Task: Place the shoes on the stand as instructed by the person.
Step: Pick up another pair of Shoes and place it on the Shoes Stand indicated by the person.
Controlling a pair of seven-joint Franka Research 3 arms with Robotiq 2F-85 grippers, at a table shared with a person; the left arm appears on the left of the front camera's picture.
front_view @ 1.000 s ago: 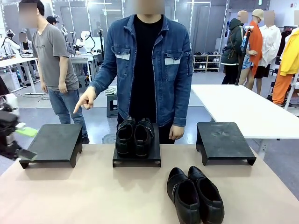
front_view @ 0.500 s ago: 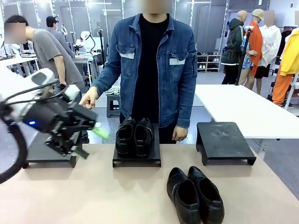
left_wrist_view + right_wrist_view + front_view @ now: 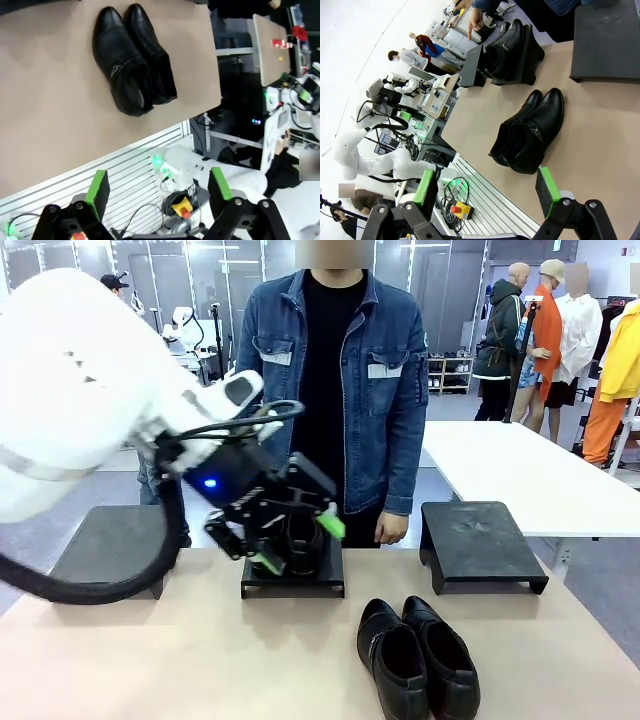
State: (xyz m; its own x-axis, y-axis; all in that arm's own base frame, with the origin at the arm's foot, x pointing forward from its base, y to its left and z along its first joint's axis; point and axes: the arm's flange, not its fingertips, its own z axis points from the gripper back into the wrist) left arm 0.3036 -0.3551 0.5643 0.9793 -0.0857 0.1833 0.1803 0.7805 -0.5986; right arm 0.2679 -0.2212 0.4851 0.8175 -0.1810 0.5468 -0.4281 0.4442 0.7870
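Front view: your left gripper [image 3: 299, 544] hangs with its fingers spread, nothing between the pads. Directly behind the fingers is the middle stand [image 3: 292, 587] with the chunkier pair [image 3: 312, 552], mostly hidden by the gripper. Past the upper finger stands the person [image 3: 340, 370], one hand [image 3: 392, 528] hanging at the table's [image 3: 150, 660] far edge. The left stand [image 3: 105, 545] is off the lower finger's side and the right stand [image 3: 480, 540] off the upper finger's side, both with bare tops. The sleeker pair [image 3: 415, 658] lies on the table well below the fingers, with open tan surface all round it. Any print on the shoes is too small to read.

Left wrist view: the fingers are wide apart. The sleeker pair is far ahead, beyond the left finger, soles down. The table edge cuts across between the fingers and the shoes. A slatted rail [image 3: 115, 170] and a yellow-red stop button [image 3: 181, 207] sit between the fingertips.

Right wrist view: your right gripper [image 3: 487, 190] is open and empty. The sleeker pair lies ahead between the fingers, near the table edge. The chunkier pair is farther on, on its stand. A hand beyond it probably points down, but it is small here.
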